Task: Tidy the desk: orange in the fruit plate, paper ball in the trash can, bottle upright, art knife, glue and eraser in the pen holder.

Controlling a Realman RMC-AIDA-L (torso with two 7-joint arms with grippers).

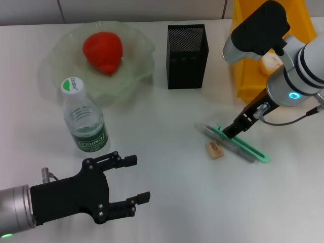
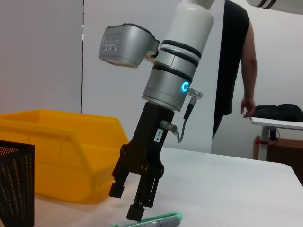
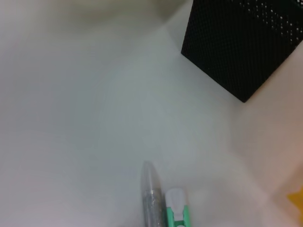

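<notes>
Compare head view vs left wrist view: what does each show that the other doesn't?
Head only: left gripper, open near the upright bottle; fruit plate holding the orange; eraser; paper ball in the bin.
Left wrist only: a person standing behind the table.
Both: right gripper, open over the green art knife; pen holder; yellow bin.

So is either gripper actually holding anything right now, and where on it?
Nothing is held. The right gripper is open, its fingertips just over the green art knife lying by the glue stick. The left gripper is open, near the upright bottle.
</notes>
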